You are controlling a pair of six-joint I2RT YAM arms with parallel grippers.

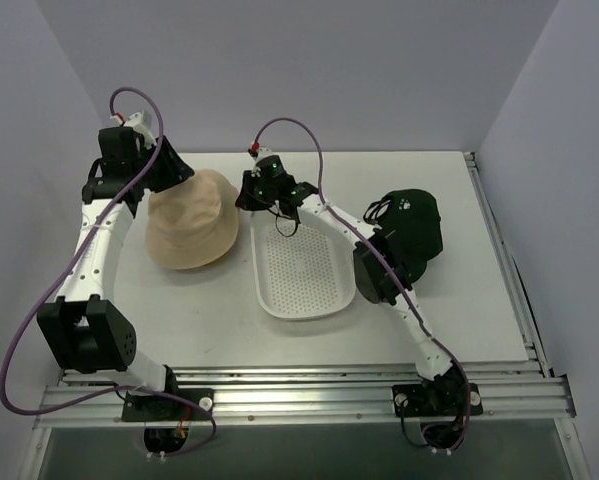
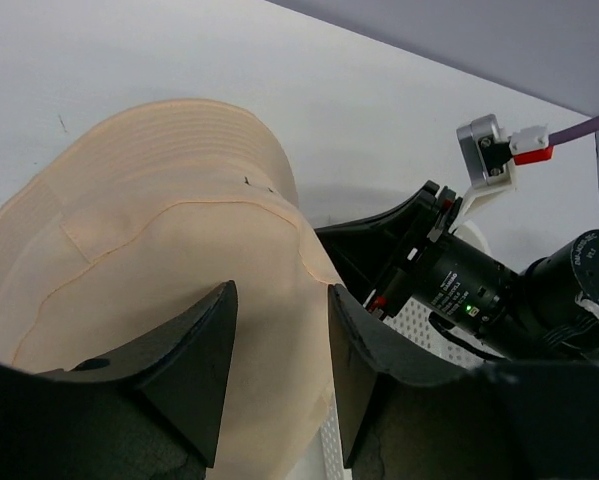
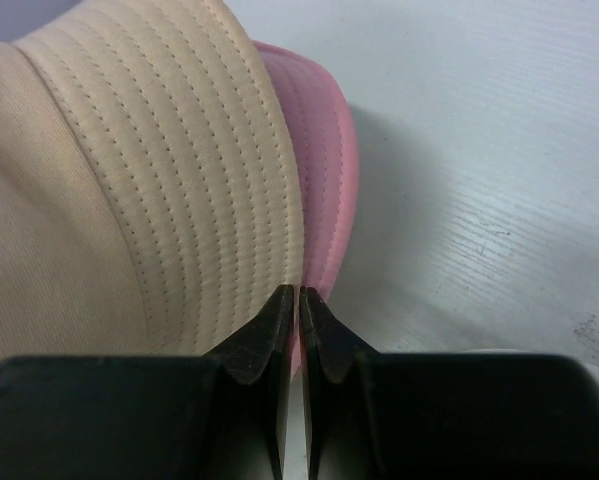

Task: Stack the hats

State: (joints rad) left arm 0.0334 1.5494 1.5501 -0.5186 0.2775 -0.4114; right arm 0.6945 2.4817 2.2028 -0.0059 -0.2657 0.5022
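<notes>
The beige hat [image 1: 191,220] lies on the table's left half, also in the left wrist view [image 2: 159,230] and the right wrist view [image 3: 129,180]. The pink hat [image 3: 324,140] lies under it; only its brim shows. My left gripper [image 1: 174,168] [image 2: 279,330] is open just above the beige crown. My right gripper [image 1: 244,198] [image 3: 299,295] is at the hats' right edge, with its jaws pressed together on the pink brim. A dark hat heap [image 1: 409,225] with a small white logo sits on the right. I cannot tell the green hat from the black one there.
A white perforated tray [image 1: 304,270] lies in the middle, under the right arm, and shows in the left wrist view [image 2: 419,320]. The right arm's elbow [image 1: 377,268] overlaps the dark heap. Walls close in on both sides and at the back.
</notes>
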